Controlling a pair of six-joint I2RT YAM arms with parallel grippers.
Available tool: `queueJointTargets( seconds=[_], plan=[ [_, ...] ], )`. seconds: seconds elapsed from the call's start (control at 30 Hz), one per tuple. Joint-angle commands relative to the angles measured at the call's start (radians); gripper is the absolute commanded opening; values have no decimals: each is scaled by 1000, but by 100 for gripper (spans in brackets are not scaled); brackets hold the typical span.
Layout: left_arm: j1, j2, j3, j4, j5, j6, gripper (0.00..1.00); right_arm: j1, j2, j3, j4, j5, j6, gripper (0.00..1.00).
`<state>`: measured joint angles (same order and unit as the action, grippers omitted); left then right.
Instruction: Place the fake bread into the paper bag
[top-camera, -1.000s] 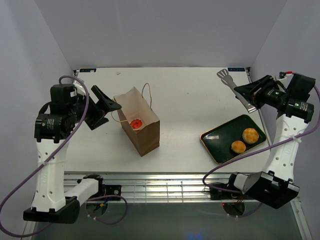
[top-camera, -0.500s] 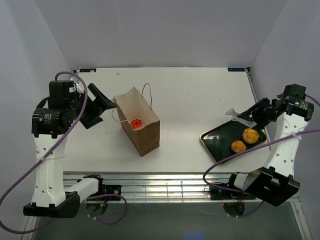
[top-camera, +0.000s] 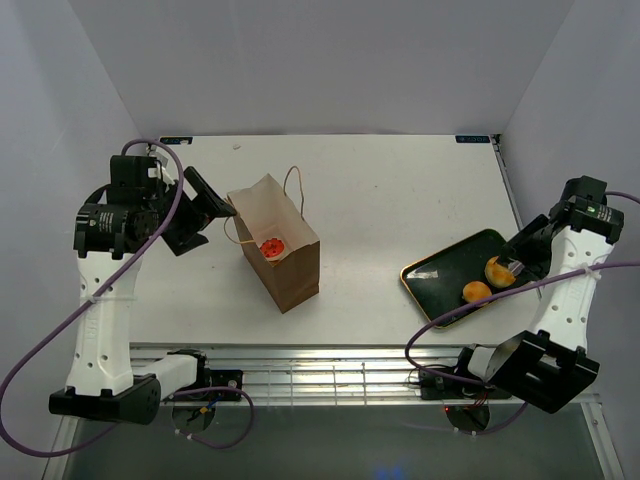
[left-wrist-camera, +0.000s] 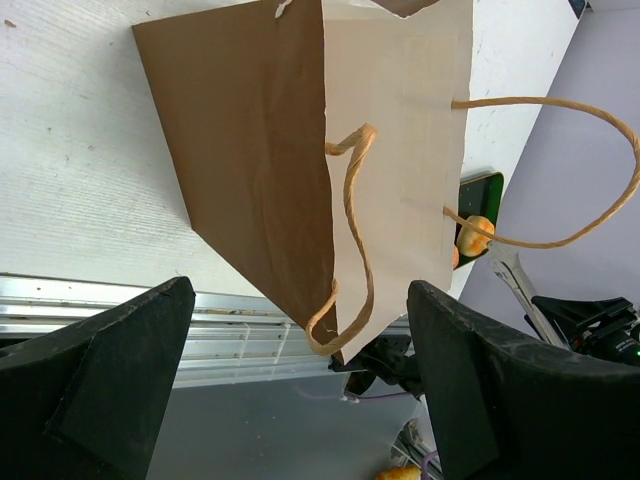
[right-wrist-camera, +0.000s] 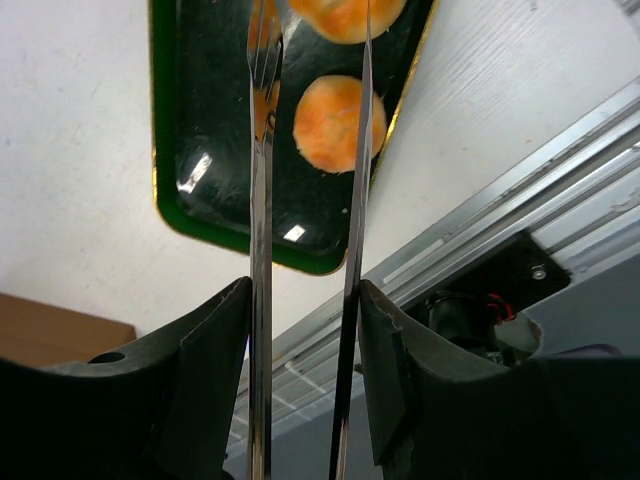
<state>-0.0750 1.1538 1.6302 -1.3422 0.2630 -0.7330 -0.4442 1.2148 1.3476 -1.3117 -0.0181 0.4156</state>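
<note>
Where the table (top-camera: 380, 200) meets the rail by the arm bases, we find the dark green tray (top-camera: 445, 290) on the right, carrying two round golden buns of the fake bread set apart from each other. The nearer bun (top-camera: 477, 293) sits alone. The farther bun (top-camera: 500, 270) lies between the two blades of the metal tongs (right-wrist-camera: 258, 200), though we cannot tell whether steel meets bread. The right gripper (right-wrist-camera: 302, 300) is clamped on those tongs, its fingers pressing the handles from both sides.

Farther back and to the left, the paper bag (top-camera: 285, 265) stands upright with its mouth open and its cord handles loose, well apart from the tray. We see the red-frosted donut (top-camera: 271, 245) lying inside it.

Just beside the bag's left face, the left gripper (top-camera: 212, 222) hangs with its fingers spread wide, holding nothing and pointed at the bag.
</note>
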Motion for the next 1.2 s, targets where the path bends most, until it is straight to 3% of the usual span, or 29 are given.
queueJointTargets(
  seconds=[0.0,0.63,1.17],
  plan=[
    [0,-13,-3,-54,13,9,98,-25,-6,30,9,125,-56,52],
    [-2,-32,-50,-26,54,11,98,-53,-8,-37,127,-28,-104,56],
    [0,-37,-75,-25,38,32,98,-53,11,-59,131,6,-110,57]
  ],
)
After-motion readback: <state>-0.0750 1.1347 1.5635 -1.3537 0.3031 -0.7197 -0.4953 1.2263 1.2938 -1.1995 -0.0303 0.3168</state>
